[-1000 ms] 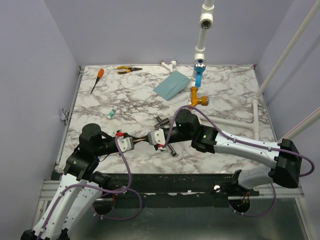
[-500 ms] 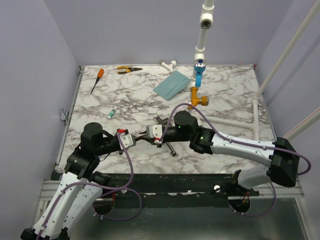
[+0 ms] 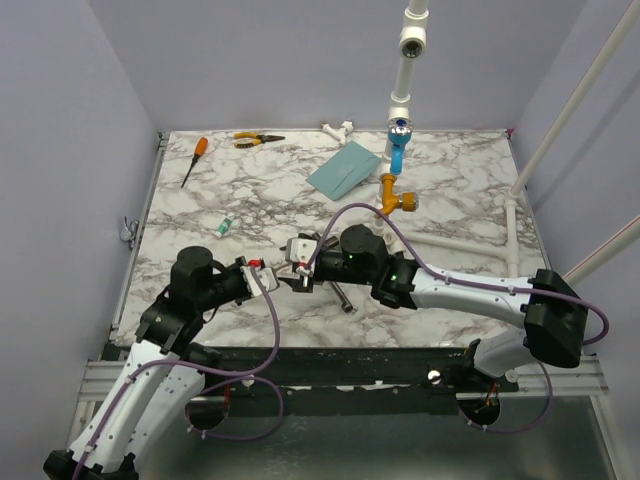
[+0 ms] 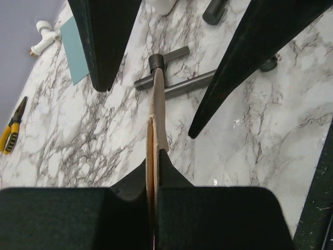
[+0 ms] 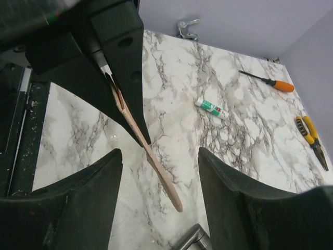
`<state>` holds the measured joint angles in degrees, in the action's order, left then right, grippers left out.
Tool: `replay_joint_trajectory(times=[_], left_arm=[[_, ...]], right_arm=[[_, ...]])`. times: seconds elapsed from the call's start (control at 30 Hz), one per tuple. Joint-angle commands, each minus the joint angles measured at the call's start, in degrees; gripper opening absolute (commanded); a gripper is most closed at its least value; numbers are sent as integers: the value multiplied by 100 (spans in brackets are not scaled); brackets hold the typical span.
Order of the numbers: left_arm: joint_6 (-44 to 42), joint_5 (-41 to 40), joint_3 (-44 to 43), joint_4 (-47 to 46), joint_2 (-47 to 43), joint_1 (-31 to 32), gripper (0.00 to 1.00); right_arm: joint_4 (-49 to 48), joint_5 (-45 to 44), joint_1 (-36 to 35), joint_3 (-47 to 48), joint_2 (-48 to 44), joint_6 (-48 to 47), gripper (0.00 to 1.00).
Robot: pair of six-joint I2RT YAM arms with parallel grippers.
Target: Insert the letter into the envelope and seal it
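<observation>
The envelope (image 4: 157, 109) is thin and tan, seen edge-on, held above the marble table. My left gripper (image 4: 153, 156) is shut on its near end. The envelope's free end (image 5: 156, 164) hangs between the spread fingers of my right gripper (image 5: 158, 152), which is open and not touching it. In the top view the two grippers meet nose to nose near the table's front, left (image 3: 270, 282) and right (image 3: 297, 270). The teal letter (image 3: 343, 170) lies flat at the back of the table, far from both grippers, and shows in the left wrist view too (image 4: 75, 49).
A dark metal T-shaped wrench (image 3: 335, 290) lies just beyond the grippers. A small glue tube (image 3: 226, 227) lies to the left. An orange-handled screwdriver (image 3: 193, 160) and yellow pliers (image 3: 257, 139) lie at the back left. Blue and orange pipe fittings (image 3: 397, 165) stand beside the letter.
My right gripper has opened off the envelope and moved left toward the left gripper. The left gripper has shut on the envelope.
</observation>
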<state>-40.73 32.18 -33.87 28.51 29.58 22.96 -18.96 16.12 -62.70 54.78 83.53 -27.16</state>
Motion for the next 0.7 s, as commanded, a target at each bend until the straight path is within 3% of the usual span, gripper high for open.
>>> replay_joint_trajectory(times=[0.0, 0.4, 0.67], left_arm=[[-374, -660, 235, 5, -24, -2, 0], [91, -2122, 566, 5, -714, -147, 0], [687, -2567, 1043, -85, -1522, -508, 0]], right_arm=[[266, -284, -43, 22, -25, 238, 65], [1845, -1926, 146, 706, 247, 344, 79], [2986, -2673, 768, 1798, 1599, 16, 87]])
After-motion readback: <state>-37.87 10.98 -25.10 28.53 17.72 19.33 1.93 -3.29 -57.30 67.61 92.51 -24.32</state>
